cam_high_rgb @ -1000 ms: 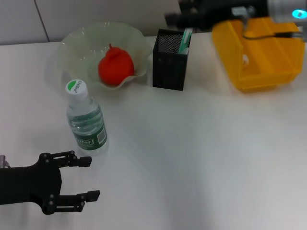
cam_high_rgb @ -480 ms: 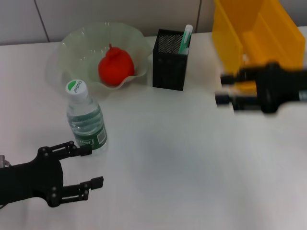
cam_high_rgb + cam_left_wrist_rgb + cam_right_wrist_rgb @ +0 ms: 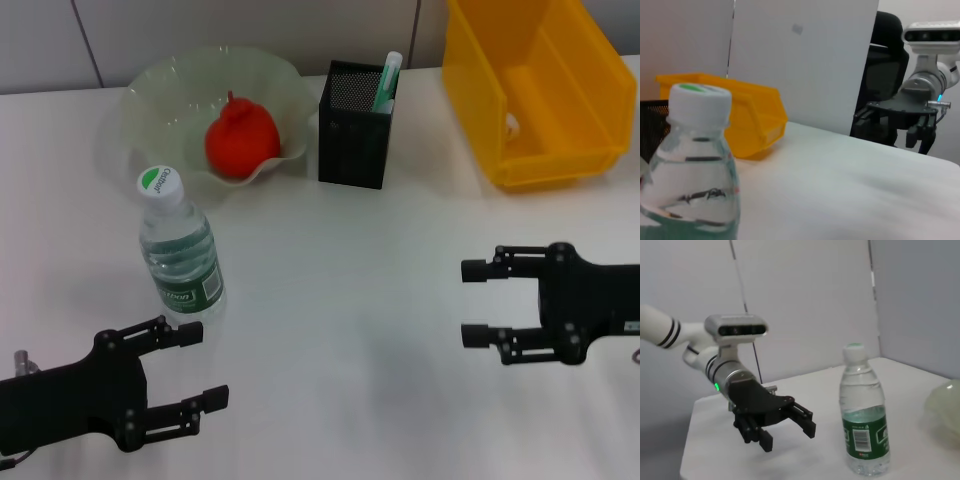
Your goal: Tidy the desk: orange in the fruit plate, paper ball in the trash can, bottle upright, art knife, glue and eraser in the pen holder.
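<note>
Head view shows you the bottle (image 3: 180,250) standing upright on the white surface (image 3: 340,300), its cap (image 3: 157,182) up, just in front of the plate (image 3: 160,100). The orange (image 3: 241,138) sits inside the plate. To the plate's right stands the black holder (image 3: 354,125), with a green-and-white stick (image 3: 386,80) poking out of it; you cannot tell from here what else is inside. Further right, the yellow can (image 3: 530,90) lies with its open front facing up and toward the robot, and a small white wad, the paper ball (image 3: 513,124), rests against its inner wall.

Your left tool (image 3: 200,365) hovers low over the near-left part of the surface, just in front of the bottle and a little to its left, not touching it. Its fingers are spread apart and hold nothing. Your right tool (image 3: 475,302) sits over the near-right part of the surface, well apart from the can and the holder, fingers pointing toward the middle; it is likewise released and empty.

From the left wrist view you see the bottle (image 3: 692,165) close up, the can (image 3: 747,117) behind it, and the right tool (image 3: 917,135) far across the surface. From the right wrist view you see the bottle (image 3: 862,420) upright, with the left tool (image 3: 785,432) beside it, spread open and clear of it.
</note>
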Available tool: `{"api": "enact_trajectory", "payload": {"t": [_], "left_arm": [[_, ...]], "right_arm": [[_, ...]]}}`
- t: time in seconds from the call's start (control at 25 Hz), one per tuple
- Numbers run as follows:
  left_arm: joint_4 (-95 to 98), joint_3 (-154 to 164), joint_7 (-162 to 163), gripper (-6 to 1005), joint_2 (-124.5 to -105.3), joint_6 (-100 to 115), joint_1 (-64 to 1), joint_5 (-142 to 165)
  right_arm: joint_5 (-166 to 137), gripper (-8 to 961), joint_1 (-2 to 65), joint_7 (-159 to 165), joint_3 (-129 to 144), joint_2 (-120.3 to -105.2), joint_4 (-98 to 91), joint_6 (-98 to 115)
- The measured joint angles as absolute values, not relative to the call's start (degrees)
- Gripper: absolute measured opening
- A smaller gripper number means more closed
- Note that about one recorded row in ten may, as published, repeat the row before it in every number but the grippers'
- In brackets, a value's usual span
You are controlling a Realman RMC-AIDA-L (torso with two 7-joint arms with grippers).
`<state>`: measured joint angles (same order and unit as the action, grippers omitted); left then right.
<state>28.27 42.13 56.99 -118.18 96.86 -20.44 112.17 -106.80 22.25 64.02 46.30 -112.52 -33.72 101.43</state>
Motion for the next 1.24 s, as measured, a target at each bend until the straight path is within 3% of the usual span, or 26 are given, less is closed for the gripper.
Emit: {"api": "enact_trajectory", "payload": {"t": [0.12,0.52,1.24], "left_arm": [[27.9,43.0,59.3,785,-117.57,97.7,-21.2,112.5],[29.1,44.8,63.3,785,-115.51,101.8,-23.2,114.8],[29.0,44.8,66.7,785,-116.21,101.5,-24.0,116.2]], "right_arm": [[-108.0,724,21.7,62.1,46.7,-112.58,-33.5,102.0],[-109.9,724,19.1,59.9,46.4,-112.61,-33.5,102.1],[-109.8,724,18.3,59.1,46.3,-113.7,-33.3,102.0]]}}
